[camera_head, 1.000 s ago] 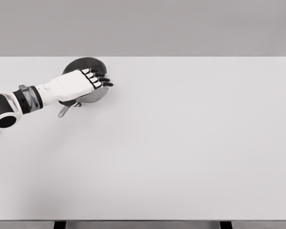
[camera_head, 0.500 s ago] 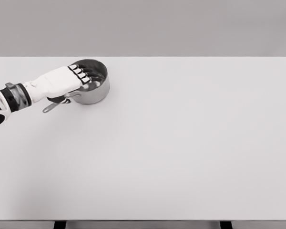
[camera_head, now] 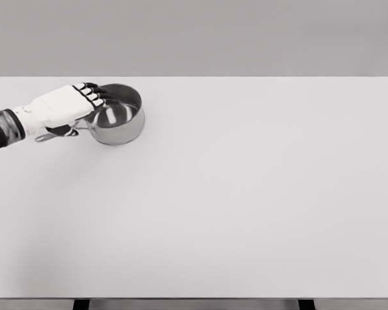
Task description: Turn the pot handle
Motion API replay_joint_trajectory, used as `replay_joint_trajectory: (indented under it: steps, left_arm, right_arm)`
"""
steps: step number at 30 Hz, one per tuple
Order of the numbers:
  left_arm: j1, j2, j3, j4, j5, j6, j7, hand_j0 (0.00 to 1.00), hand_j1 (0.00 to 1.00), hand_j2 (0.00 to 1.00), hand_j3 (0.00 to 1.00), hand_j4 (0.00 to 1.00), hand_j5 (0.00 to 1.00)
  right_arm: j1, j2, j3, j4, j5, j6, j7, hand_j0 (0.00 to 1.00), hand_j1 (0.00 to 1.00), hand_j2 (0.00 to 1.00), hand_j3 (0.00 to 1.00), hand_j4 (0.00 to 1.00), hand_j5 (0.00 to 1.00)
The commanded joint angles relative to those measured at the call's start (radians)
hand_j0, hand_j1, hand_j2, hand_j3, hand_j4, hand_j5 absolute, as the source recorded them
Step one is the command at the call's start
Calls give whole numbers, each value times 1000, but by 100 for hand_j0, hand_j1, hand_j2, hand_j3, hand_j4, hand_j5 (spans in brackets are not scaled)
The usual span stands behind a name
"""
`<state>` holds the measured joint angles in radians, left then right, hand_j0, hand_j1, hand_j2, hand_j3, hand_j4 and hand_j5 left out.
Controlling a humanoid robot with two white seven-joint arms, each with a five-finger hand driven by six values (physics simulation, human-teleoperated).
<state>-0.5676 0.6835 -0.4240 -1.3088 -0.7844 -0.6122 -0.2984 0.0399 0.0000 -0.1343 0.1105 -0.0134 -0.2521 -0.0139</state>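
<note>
A steel pot (camera_head: 118,119) stands on the white table (camera_head: 246,194) at the far left. Its thin handle (camera_head: 45,137) points left, slightly toward me. My left hand (camera_head: 64,106) lies over the handle where it meets the pot. The fingertips (camera_head: 94,92) curl at the pot's left rim. The thumb (camera_head: 68,131) sits below the handle. Most of the handle is hidden under the palm. The right arm does not show.
The table's far edge (camera_head: 194,77) runs just behind the pot. The left table edge lies close to my forearm (camera_head: 3,126).
My left hand has drawn back to the left, from over the pot to its left rim. The handle has swung from pointing down-left to pointing left.
</note>
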Motion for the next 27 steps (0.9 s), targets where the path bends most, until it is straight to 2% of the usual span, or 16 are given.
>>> replay_joint_trajectory:
  steps: [1, 9, 12, 15, 18, 23, 27]
  left_arm:
    - [0, 2, 2, 17, 4, 1, 1, 100, 100, 100, 100, 100, 100]
    - [-5, 2, 10, 29, -32, 1, 2, 100, 100, 100, 100, 100, 100]
    - [-8, 2, 22, 78, -32, 1, 2, 100, 100, 100, 100, 100, 100]
    - [-8, 8, 22, 82, -32, 1, 2, 100, 100, 100, 100, 100, 100]
    - [-20, 2, 25, 132, -32, 1, 2, 100, 100, 100, 100, 100, 100]
    - [-44, -5, 25, 148, -75, 1, 5, 100, 100, 100, 100, 100, 100]
    - [-58, -10, 24, 174, -78, 1, 7, 100, 100, 100, 100, 100, 100]
  right_arm:
    - [0, 0, 1, 0, 0, -1, 0, 100, 100, 100, 100, 100, 100]
    - [0, 0, -1, 0, 0, 1, 0, 100, 100, 100, 100, 100, 100]
    - [-2, 0, 1, 0, 0, -1, 0, 100, 100, 100, 100, 100, 100]
    - [0, 0, 1, 0, 0, -1, 0, 100, 100, 100, 100, 100, 100]
    - [0, 0, -1, 0, 0, 1, 0, 100, 100, 100, 100, 100, 100]
    - [-2, 0, 1, 0, 0, 1, 0, 100, 100, 100, 100, 100, 100]
    - [0, 0, 1, 0, 0, 1, 0, 100, 100, 100, 100, 100, 100]
